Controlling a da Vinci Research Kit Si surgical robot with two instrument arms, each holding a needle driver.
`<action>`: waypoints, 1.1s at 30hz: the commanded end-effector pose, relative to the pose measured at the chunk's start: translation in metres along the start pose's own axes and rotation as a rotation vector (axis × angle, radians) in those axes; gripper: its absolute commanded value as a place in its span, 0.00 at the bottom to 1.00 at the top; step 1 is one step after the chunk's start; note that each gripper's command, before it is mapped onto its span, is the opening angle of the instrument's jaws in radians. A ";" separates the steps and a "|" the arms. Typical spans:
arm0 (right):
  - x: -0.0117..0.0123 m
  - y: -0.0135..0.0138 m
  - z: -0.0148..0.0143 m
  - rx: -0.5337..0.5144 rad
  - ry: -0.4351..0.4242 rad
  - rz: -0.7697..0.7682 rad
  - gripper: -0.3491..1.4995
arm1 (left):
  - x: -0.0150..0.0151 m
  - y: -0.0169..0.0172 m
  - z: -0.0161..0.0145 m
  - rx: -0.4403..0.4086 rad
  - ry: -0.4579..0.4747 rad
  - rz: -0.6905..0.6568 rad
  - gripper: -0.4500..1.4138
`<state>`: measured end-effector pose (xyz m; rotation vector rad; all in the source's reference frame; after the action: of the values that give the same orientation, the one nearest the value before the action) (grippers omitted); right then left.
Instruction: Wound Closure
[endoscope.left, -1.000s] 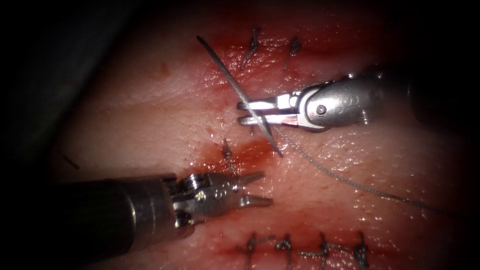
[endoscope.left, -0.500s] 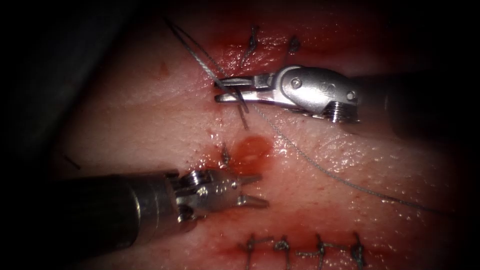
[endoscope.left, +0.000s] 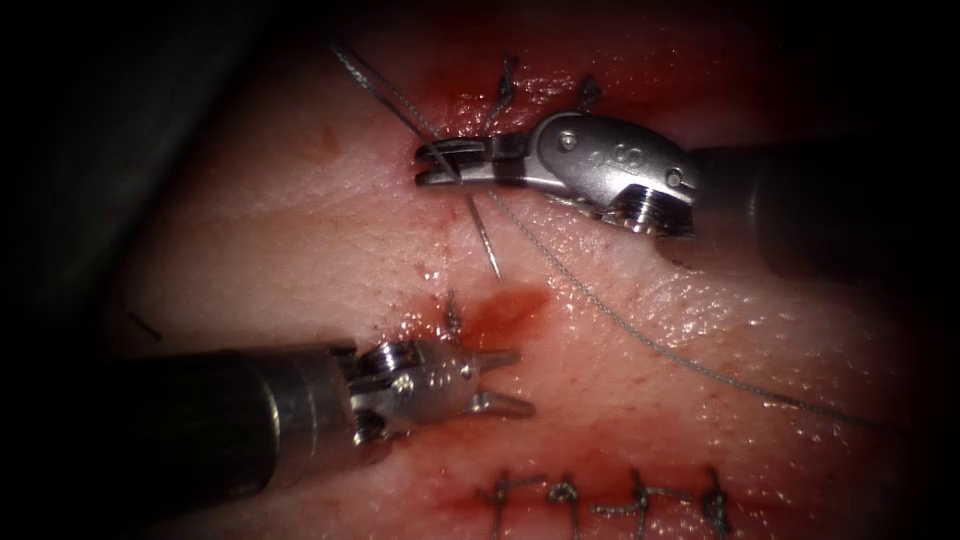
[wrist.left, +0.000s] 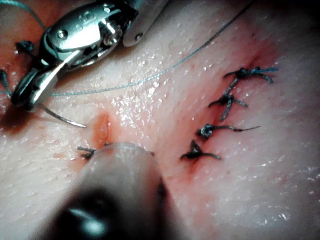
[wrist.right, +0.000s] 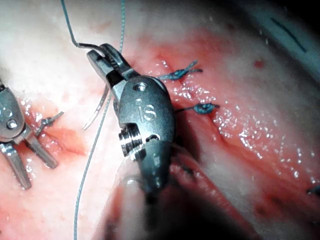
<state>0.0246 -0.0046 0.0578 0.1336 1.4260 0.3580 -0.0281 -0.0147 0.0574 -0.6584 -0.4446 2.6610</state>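
Observation:
My right tool (endoscope.left: 421, 166) lies across the upper tissue (endoscope.left: 300, 240), jaws shut on the curved needle (endoscope.left: 484, 235) around mid-curve. The needle is out of the tissue; its point hangs free just above a patch of red fluid (endoscope.left: 505, 310). The right wrist view shows the same grip (wrist.right: 98, 54), with the needle (wrist.right: 97, 110) curving down from the jaws. Thread (endoscope.left: 640, 335) trails from the needle to the lower right. My left tool (endoscope.left: 526, 381) hovers below the red patch, jaws open and holding nothing. The left wrist view shows the needle (wrist.left: 65, 119) beside the right tool (wrist.left: 24, 96).
Two tied stitches (endoscope.left: 505, 85) sit above the right tool and one short stitch (endoscope.left: 452, 315) lies beside the red patch. A row of several knotted stitches (endoscope.left: 600, 495) runs along the lower edge. Dark ground borders the tissue at the left.
The right tool has moved up and left with the needle and rolled its wrist, so the needle's point now hangs downward. The left tool has barely moved.

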 end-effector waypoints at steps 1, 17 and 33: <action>-0.0008 -0.0001 0.0001 -0.012 0.020 -0.036 0.00 | 0.0002 0.0002 0.0007 -0.001 0.001 0.000 0.49; -0.0017 -0.0069 -0.0026 -0.039 0.140 -0.552 0.00 | 0.0004 0.0001 0.0002 -0.003 -0.001 -0.003 0.49; -0.0047 -0.0026 -0.0021 -0.030 0.088 -0.049 0.00 | 0.0002 0.0001 0.0001 -0.005 0.000 -0.001 0.48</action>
<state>0.0212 -0.0079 0.0610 0.0713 1.5026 0.3659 -0.0277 -0.0146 0.0567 -0.6569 -0.4499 2.6595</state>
